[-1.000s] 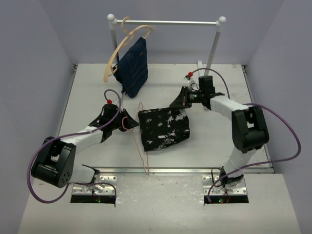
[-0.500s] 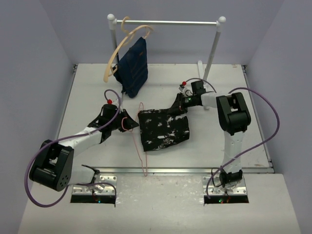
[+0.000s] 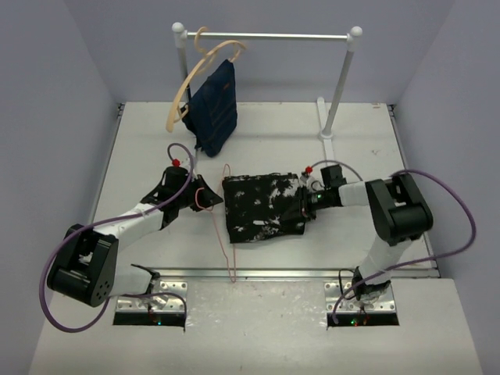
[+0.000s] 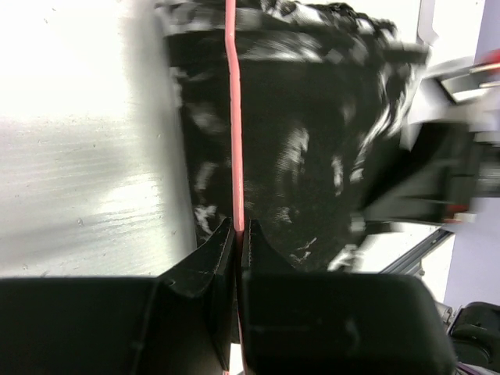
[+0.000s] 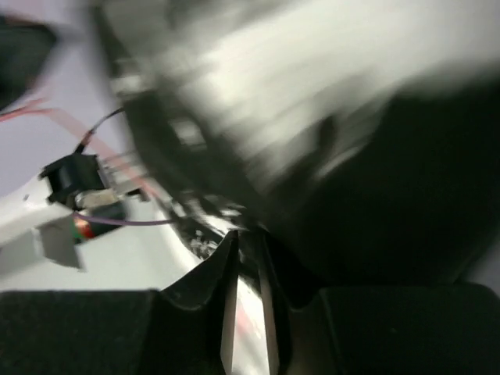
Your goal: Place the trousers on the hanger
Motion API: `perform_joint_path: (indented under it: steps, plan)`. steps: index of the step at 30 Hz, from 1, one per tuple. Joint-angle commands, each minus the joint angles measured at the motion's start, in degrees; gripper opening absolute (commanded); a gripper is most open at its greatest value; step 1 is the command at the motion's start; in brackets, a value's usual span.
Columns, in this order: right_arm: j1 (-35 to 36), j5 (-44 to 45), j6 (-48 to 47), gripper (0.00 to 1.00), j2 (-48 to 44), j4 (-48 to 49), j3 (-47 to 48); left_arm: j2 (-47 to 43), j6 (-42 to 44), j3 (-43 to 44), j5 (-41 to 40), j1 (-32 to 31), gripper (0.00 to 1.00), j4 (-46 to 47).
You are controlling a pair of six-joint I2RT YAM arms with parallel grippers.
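Note:
The black, white-speckled trousers point(image 3: 264, 207) lie folded at the middle of the table. The thin pink wire hanger point(image 3: 221, 234) lies along their left edge, its hook towards my left gripper point(image 3: 208, 199). In the left wrist view that gripper point(image 4: 237, 231) is shut on the pink wire point(image 4: 232, 117), with the trousers point(image 4: 305, 148) right behind it. My right gripper point(image 3: 305, 205) is at the trousers' right edge. The right wrist view is blurred: its gripper point(image 5: 248, 239) has jaws nearly together, with dark fabric point(image 5: 375, 203) at the tips.
A white clothes rack point(image 3: 269, 35) stands at the back. It carries a tan wooden hanger point(image 3: 186, 90) with a navy garment point(image 3: 216, 109). The rack's right post point(image 3: 338, 86) stands behind my right arm. Grey walls close in on the table on three sides.

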Motion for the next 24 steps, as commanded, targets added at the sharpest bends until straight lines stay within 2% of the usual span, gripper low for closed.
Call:
perform_joint_path:
  steps: [1,3,6,8,10,11,17,20,24]
  plan:
    - [-1.03,8.55,0.52,0.15,12.78,0.08,-2.15,-0.24,3.92,1.29,-1.04,0.19,0.0,-3.43]
    - [-0.96,10.84,0.38,0.13,14.82,-0.68,-1.11,-0.85,3.79,1.7,-0.09,0.19,0.0,-3.69]
    - [-0.94,13.03,-1.23,0.21,6.82,-2.94,-0.36,-2.34,3.74,2.98,1.54,0.19,0.0,-4.39]
    - [-0.89,15.61,-3.25,0.34,-3.17,-5.99,1.97,-3.7,3.28,4.51,2.77,0.19,0.0,-6.02]
    - [-0.83,16.66,-4.18,0.44,-7.81,-11.14,6.01,-4.36,2.72,5.42,3.84,0.01,0.0,-6.55]
    - [-0.77,17.61,-5.3,0.55,-12.69,-15.36,10.06,-5.14,1.82,6.65,5.52,-0.21,0.0,-6.66]
    - [1.23,16.72,-9.69,0.76,-22.33,-26.75,19.99,-7.19,-2.73,16.38,8.1,-3.09,0.0,-8.95]
    - [3.89,17.08,-10.8,0.81,-25.37,-28.75,20.12,-5.95,-6.69,22.98,8.79,-4.44,0.0,-11.44]
    - [7.85,18.94,-11.05,0.82,-27.94,-31.09,20.75,-2.58,-11.48,32.48,9.38,-6.56,0.0,-13.51]
